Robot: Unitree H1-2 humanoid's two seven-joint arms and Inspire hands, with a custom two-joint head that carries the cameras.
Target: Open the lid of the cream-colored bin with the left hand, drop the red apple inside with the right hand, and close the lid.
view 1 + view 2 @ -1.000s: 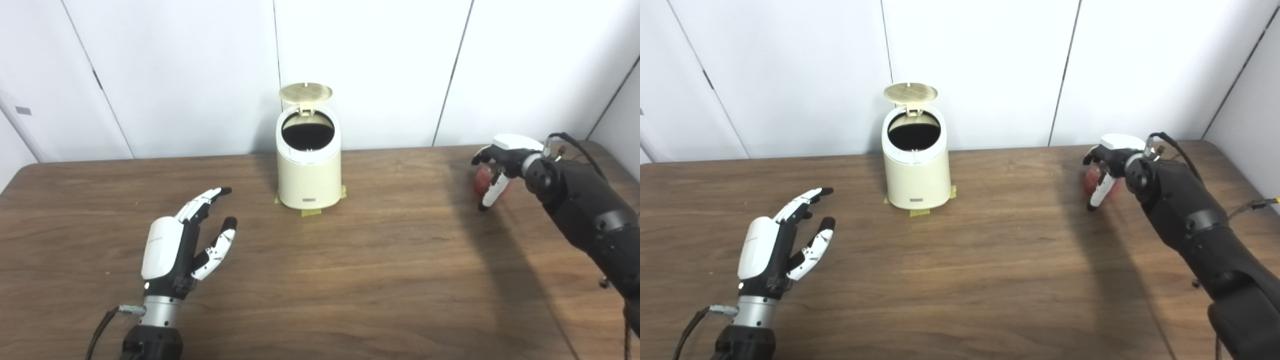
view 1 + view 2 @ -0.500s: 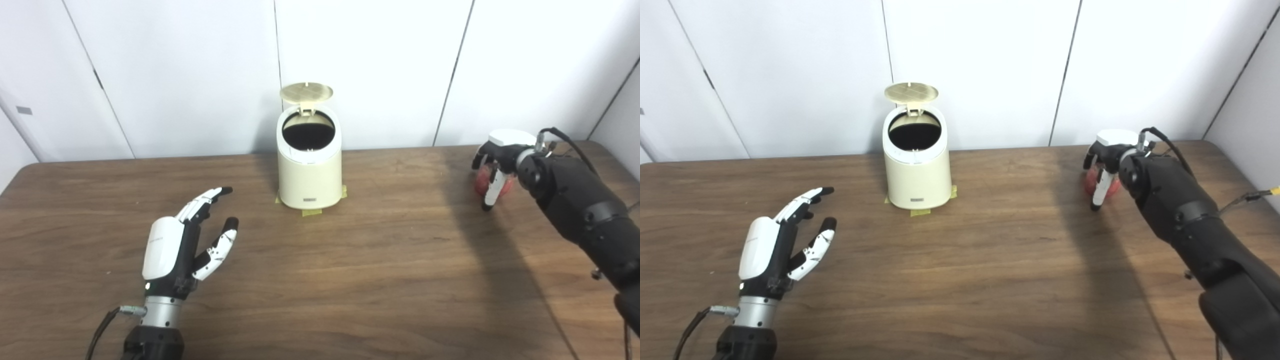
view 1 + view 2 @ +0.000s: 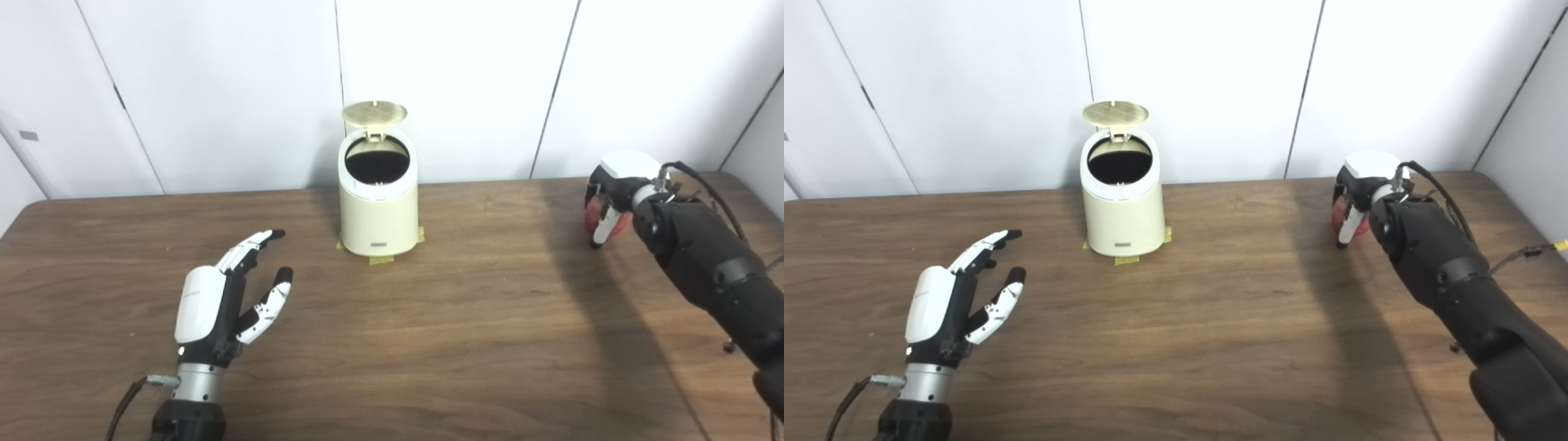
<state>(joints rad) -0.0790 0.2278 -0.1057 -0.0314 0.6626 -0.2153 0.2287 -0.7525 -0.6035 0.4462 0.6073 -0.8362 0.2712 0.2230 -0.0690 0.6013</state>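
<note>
The cream-colored bin [image 3: 378, 208] stands at the back middle of the wooden table [image 3: 429, 331]. Its round lid [image 3: 374, 113] is tipped up at the back and the dark opening shows. My left hand [image 3: 226, 300] is open and empty, low over the table in front and to the left of the bin, well apart from it. My right hand [image 3: 612, 190] is at the far right of the table, with its fingers curled down around the red apple [image 3: 589, 215]. The hand hides most of the apple. The apple also shows in the right eye view [image 3: 1338, 214].
Yellow tape tabs [image 3: 381, 260] mark the bin's foot on the table. White wall panels [image 3: 453, 73] stand close behind the bin. The table's right edge [image 3: 759, 196] is just past my right hand.
My right hand has closed tighter around the apple and shifted slightly up and toward the wall. My left hand and the bin have not moved.
</note>
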